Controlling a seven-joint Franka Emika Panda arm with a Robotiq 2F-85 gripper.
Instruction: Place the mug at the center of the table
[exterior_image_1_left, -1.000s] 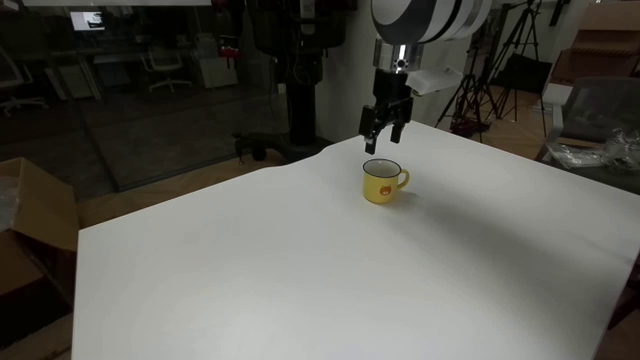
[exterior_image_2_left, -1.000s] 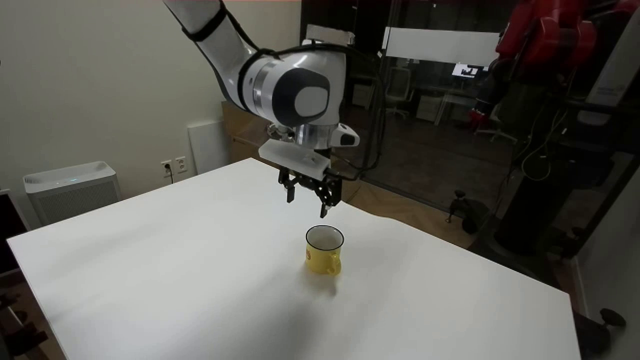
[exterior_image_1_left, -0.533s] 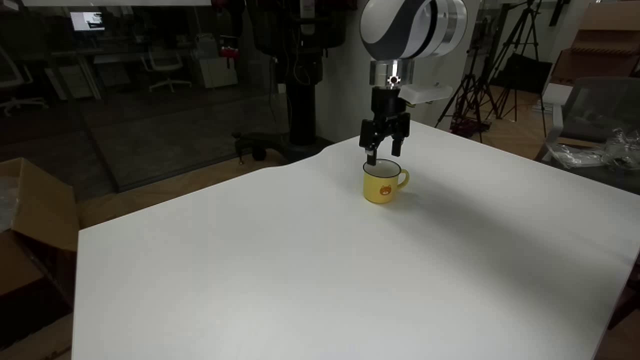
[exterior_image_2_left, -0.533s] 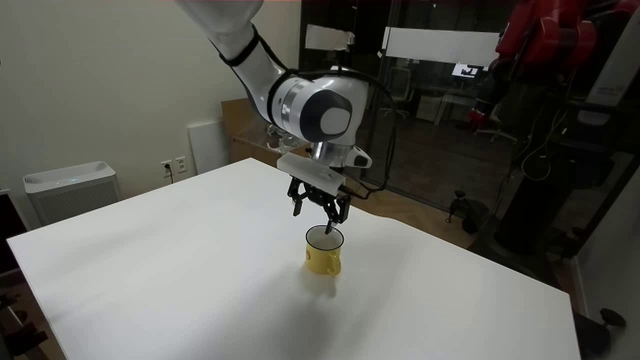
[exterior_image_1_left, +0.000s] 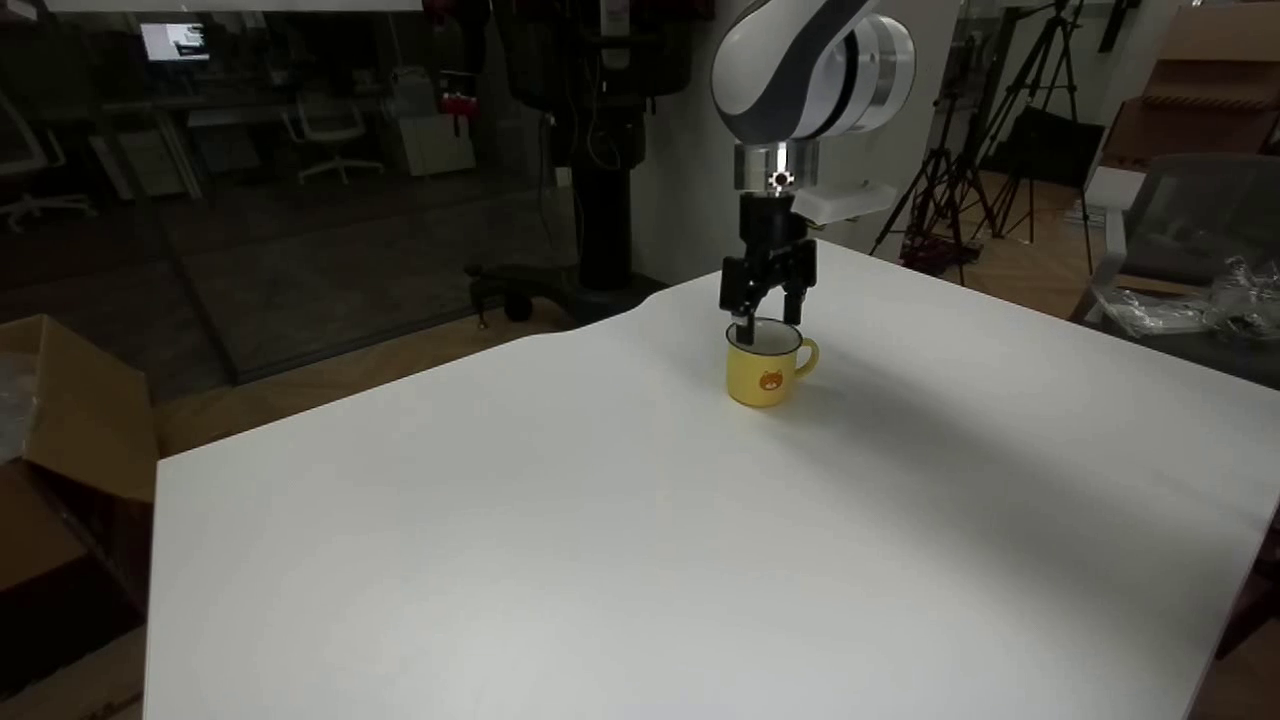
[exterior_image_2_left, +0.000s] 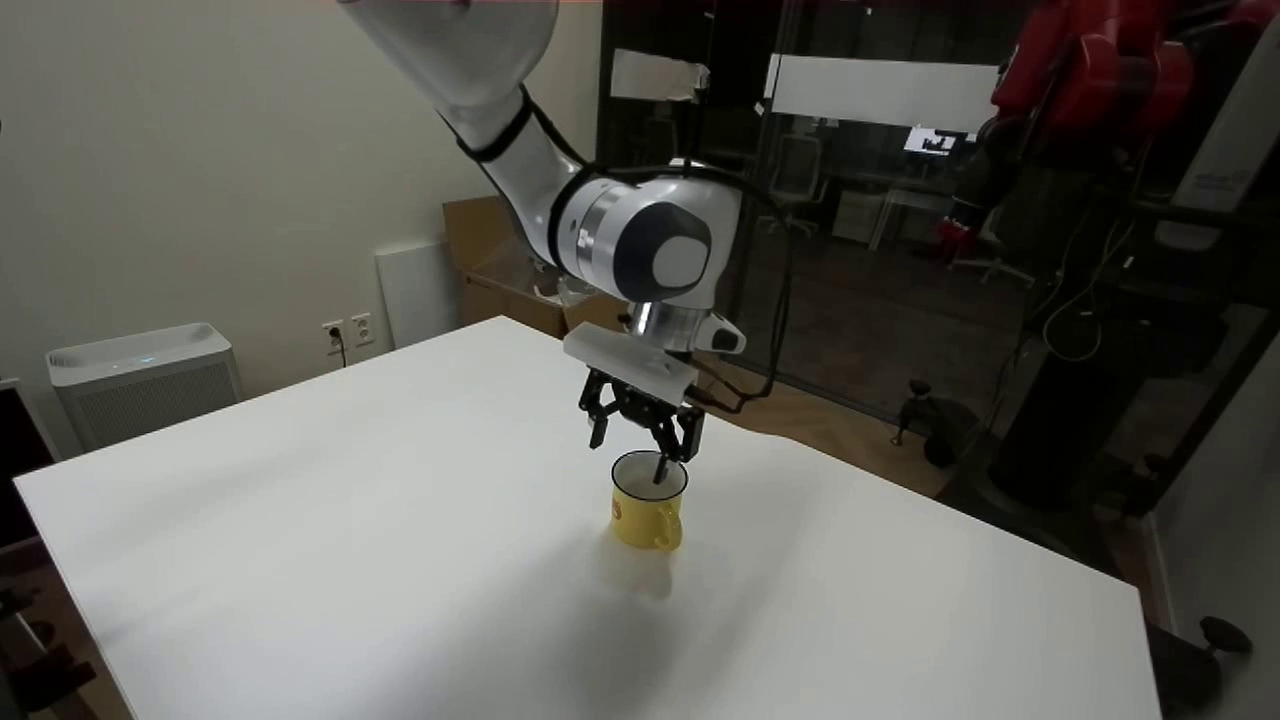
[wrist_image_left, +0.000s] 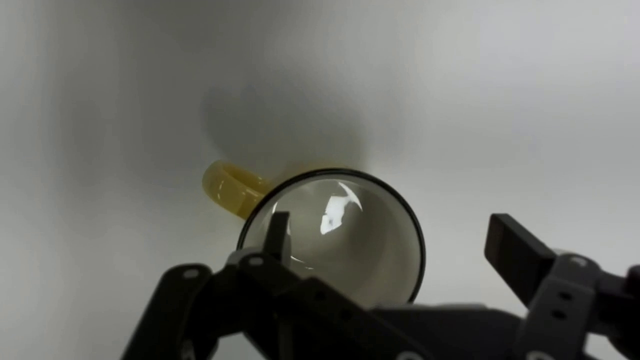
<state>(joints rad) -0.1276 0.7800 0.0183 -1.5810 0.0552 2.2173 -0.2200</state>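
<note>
- Can see a yellow mug (exterior_image_1_left: 757, 378) standing up on the white table (exterior_image_1_left: 480, 560), nearer the far edge in an exterior view;
- Can spot its looped handle (wrist_image_left: 230, 194) and orange animal face (exterior_image_1_left: 770, 380);
- Can see the black gripper (exterior_image_2_left: 628, 461) pointing down, with jaws wide apart;
- Can see one jaw over or in the mug's mouth, one outside; cannot tell if touching.

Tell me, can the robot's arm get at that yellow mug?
Probably yes. Its gripper is open over the mug, with one finger over or in the mouth, the other finger outside the rim. Only the mug's side seems between them, so closing might pinch it.
</note>
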